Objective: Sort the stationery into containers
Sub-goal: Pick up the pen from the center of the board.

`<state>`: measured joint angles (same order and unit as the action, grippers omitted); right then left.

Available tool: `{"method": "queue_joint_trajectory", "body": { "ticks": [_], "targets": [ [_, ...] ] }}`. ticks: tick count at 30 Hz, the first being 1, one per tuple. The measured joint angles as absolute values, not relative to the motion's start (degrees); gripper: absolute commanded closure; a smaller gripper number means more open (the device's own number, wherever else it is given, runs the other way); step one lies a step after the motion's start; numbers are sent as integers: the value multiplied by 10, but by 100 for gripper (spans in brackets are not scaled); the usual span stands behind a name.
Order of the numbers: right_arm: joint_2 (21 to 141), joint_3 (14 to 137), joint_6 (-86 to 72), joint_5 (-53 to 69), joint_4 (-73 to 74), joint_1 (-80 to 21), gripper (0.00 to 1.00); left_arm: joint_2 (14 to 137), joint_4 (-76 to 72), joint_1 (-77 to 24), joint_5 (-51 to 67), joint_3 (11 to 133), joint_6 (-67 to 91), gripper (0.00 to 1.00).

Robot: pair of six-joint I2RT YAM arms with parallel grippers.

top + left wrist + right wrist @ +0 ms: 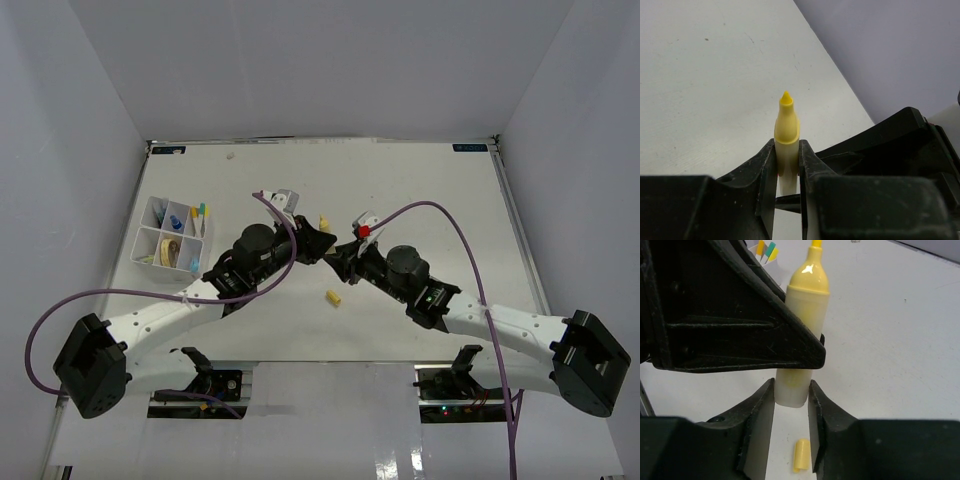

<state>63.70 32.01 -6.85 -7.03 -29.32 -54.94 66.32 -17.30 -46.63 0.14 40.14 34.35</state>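
Above the table, the left gripper has its jaws clamped on an uncapped yellow highlighter, and the right gripper has its jaws pinching its white butt end. Overhead, both arms hide all but its tip. The compartment tray sits well left.

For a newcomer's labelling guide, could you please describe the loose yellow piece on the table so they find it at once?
On the white table, look near the middle, where the left pincer grips a yellow marker. Just towards the arm bases lies the short yellow piece: it lies loose on bare tabletop, neither held nor in the tray.
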Motion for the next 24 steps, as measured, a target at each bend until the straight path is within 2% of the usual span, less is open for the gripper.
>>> {"method": "queue_joint_trajectory", "body": {
  "ticks": [4, 5, 9, 10, 24],
  "targets": [
    [637, 320, -71, -69, -291, -550, 81, 663, -165, -466, 5, 406, 336, 100],
    [637, 320, -70, -70, -291, -550, 82, 663, -164, -466, 5, 406, 335, 90],
    [635, 320, -76, -71, -291, -550, 84, 663, -164, -466, 7, 406, 335, 65],
    [634, 319, -77, -72, -291, -550, 85, 663, -166, -466, 8, 406, 335, 64],
    [625, 302, -125, -86, -308, -550, 87, 663, -204, -466, 15, 385, 352, 59]
  ]
}}
